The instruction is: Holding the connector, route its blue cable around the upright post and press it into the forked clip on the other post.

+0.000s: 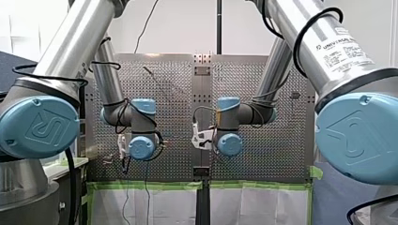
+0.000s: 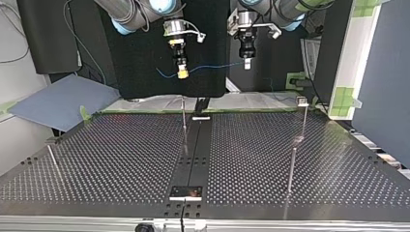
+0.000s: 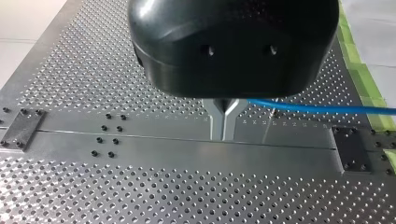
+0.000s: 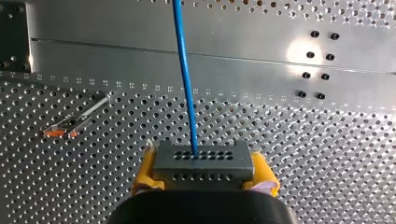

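Blue, the cable (image 2: 215, 66) spans the air between both end effectors, its length running across the top view, well above the bench (image 2: 121, 159). My right end effector (image 4: 204, 169) clamps the grey connector (image 4: 201, 157) in yellow pads (image 4: 145, 169); my left end effector (image 3: 224, 127) pinches the cable itself. The thin post (image 2: 183, 116) stands below the connector, and the clip-headed post (image 2: 302, 101) is nearer my left arm, so lowering likely comes first

1. Front view: we're between the shoulders, close behind them, looking out over the perforated table (image 1: 281, 154).
2. Top view: now we're above the table's far edge, facing back.
3. Wrist views: close above the table, both catching the blue cable (image 3: 317, 109).
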Controlling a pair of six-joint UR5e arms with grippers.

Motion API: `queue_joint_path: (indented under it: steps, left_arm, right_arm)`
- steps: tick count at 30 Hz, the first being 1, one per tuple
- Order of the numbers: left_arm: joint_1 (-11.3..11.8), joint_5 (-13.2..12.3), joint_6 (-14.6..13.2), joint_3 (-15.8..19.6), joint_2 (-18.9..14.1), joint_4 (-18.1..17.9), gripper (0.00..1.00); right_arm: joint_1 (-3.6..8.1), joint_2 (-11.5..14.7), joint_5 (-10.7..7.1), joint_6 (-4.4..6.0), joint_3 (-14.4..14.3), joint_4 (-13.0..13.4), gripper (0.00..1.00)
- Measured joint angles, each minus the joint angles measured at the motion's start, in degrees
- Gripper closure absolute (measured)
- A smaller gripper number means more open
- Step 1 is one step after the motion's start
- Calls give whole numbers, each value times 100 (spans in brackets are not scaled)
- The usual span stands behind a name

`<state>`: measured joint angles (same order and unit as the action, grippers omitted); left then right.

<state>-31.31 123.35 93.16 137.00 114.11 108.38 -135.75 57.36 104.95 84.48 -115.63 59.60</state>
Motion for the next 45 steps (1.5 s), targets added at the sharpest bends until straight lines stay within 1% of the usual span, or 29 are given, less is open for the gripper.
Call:
queue_joint_path:
  steps: [29,36,45]
  left_arm:
    - [-1,-5,-8,2,5,5,100]
    - [0,-207,-58,57,66,49,100]
    - [0,-237,-61,61,70,53,100]
  right_arm:
    - [0,0,1,0,0,-2,100]
    - [0,0,0,0,0,-9,100]
    - [0,0,0,0,0,-9,100]
